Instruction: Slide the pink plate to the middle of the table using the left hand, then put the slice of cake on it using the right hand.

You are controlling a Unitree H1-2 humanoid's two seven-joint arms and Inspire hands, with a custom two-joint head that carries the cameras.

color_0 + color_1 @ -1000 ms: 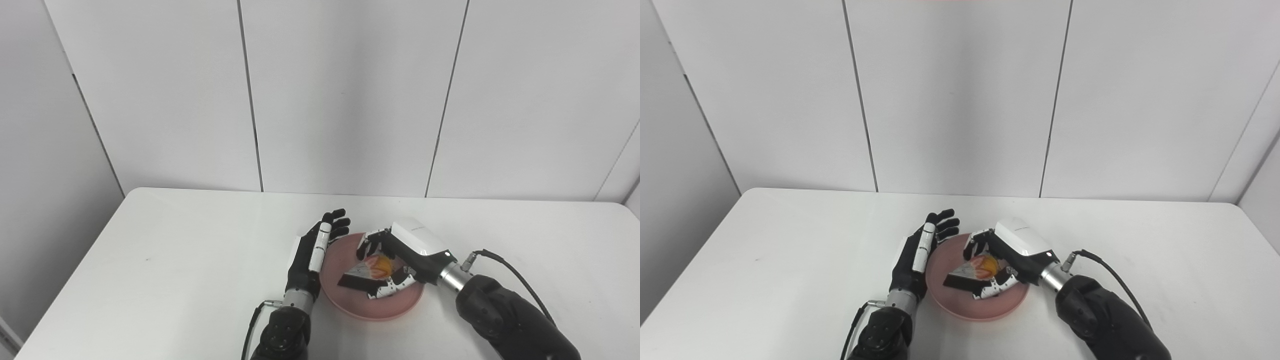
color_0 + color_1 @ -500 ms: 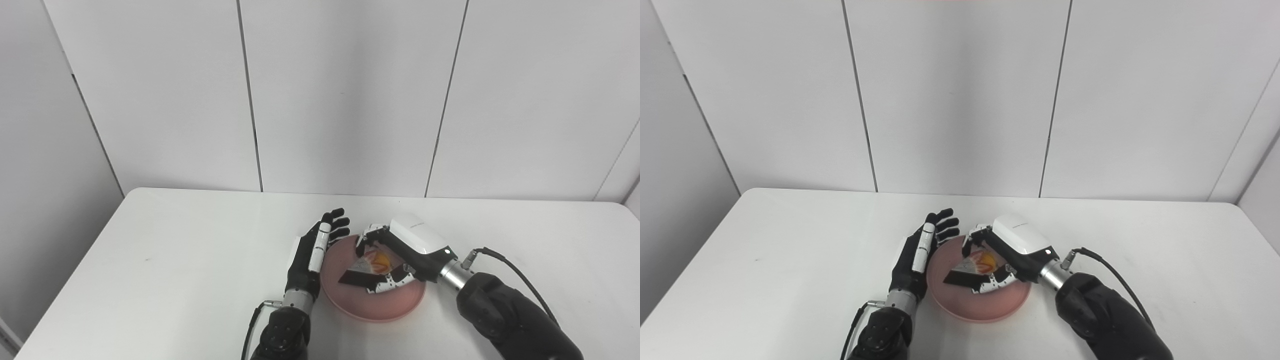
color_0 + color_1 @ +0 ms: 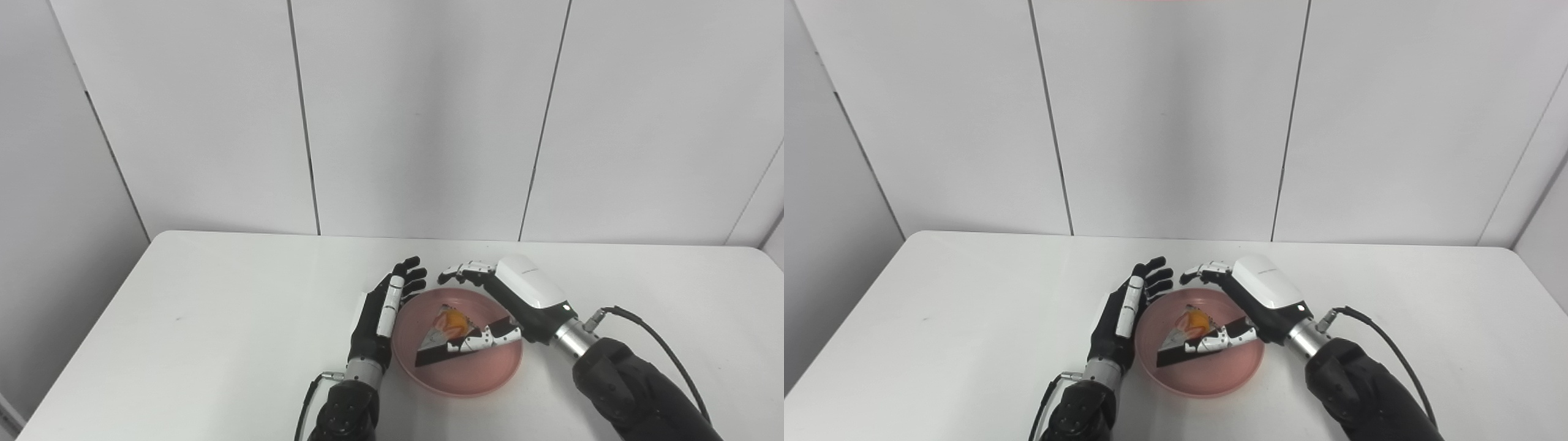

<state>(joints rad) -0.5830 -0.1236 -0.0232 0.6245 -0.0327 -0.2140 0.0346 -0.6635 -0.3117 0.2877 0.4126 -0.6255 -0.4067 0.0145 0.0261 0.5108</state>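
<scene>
Right hand [image 3: 520, 297] is spread over the pink plate [image 3: 484, 380], holding nothing; cake slice [image 3: 450, 334] lies on it. Left hand [image 3: 383, 312], fingers apart, stands edge-up against the plate's left rim mid-table [image 3: 202, 318].

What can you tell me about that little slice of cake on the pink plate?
The wedge-shaped slice of cake lies flat in the round pink plate, tip pointing left and somewhat toward the robot. It has a pale top with red and orange fruit-like pieces and a dark strip along its near edge. It looks like a toy, though that is a guess. The right hand is open over it, thumb close to the dark edge; contact cannot be told.
</scene>
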